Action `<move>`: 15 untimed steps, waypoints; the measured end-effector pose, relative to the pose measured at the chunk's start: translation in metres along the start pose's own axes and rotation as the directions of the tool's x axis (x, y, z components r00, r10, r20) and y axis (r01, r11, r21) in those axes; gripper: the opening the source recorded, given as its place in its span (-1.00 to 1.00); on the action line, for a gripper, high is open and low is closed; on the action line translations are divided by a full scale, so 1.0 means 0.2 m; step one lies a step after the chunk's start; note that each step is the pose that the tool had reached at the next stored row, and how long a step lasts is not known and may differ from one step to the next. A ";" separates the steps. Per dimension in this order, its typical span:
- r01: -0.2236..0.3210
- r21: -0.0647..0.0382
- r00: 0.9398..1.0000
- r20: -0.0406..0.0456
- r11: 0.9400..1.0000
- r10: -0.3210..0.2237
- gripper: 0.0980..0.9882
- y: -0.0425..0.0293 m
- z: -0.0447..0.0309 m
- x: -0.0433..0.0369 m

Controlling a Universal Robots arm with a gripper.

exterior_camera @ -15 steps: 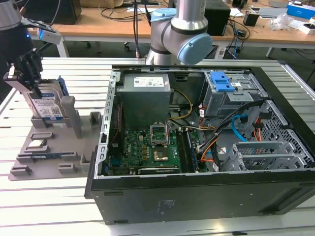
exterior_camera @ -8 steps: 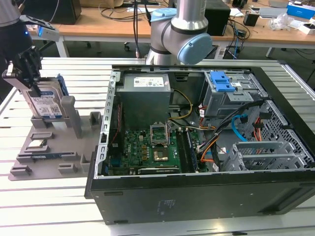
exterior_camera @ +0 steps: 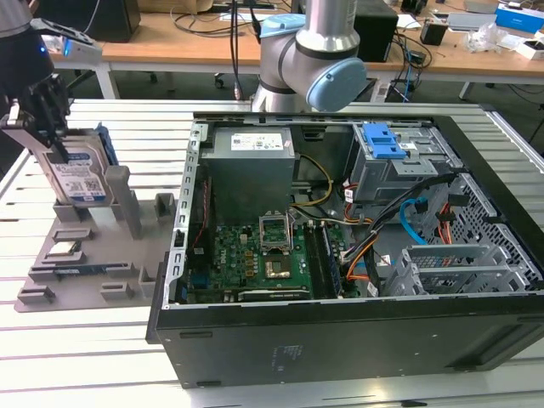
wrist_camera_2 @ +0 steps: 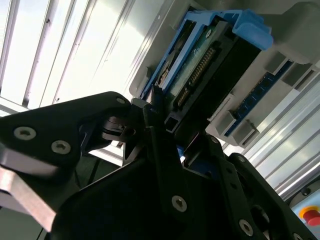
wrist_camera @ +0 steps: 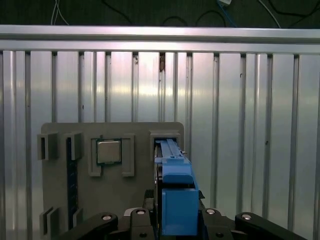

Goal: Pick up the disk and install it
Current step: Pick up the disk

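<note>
The disk [exterior_camera: 81, 174] stands upright between the fingers of the gripper [exterior_camera: 58, 151], which are closed on its blue bracket. Beneath the gripper, the gray holder [exterior_camera: 127, 255] seats the disk's lower end. The computer case [exterior_camera: 340, 340] sits well apart.

So in the exterior view the open computer case [exterior_camera: 340, 340] sits on the slatted table [exterior_camera: 85, 357], with the parts tray [exterior_camera: 93, 246] at its 9 o'clock and the arm's base [exterior_camera: 297, 59] at its 12. On the tray, the disk [exterior_camera: 81, 183] stands upright at 12 o'clock, the gripper [exterior_camera: 53, 140] pinching it from above. The processor chip [exterior_camera: 64, 249] lies in a pocket toward the disk's 6.
</note>
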State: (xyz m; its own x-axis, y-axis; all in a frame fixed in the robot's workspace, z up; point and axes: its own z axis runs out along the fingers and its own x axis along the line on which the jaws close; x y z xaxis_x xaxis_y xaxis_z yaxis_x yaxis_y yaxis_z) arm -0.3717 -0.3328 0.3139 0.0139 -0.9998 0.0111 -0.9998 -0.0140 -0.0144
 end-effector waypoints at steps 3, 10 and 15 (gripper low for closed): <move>0.000 0.000 1.000 0.000 1.000 0.000 -0.40 0.000 -0.021 0.000; 0.000 0.000 1.000 0.000 1.000 0.000 -0.40 -0.002 -0.116 0.001; 0.000 0.000 1.000 0.000 1.000 0.000 -0.40 -0.004 -0.236 0.002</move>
State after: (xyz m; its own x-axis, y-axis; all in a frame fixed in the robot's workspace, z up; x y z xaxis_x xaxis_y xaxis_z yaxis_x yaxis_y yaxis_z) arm -0.3715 -0.3328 0.3610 0.0138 -0.9998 0.0111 -0.9998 -0.0140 -0.0144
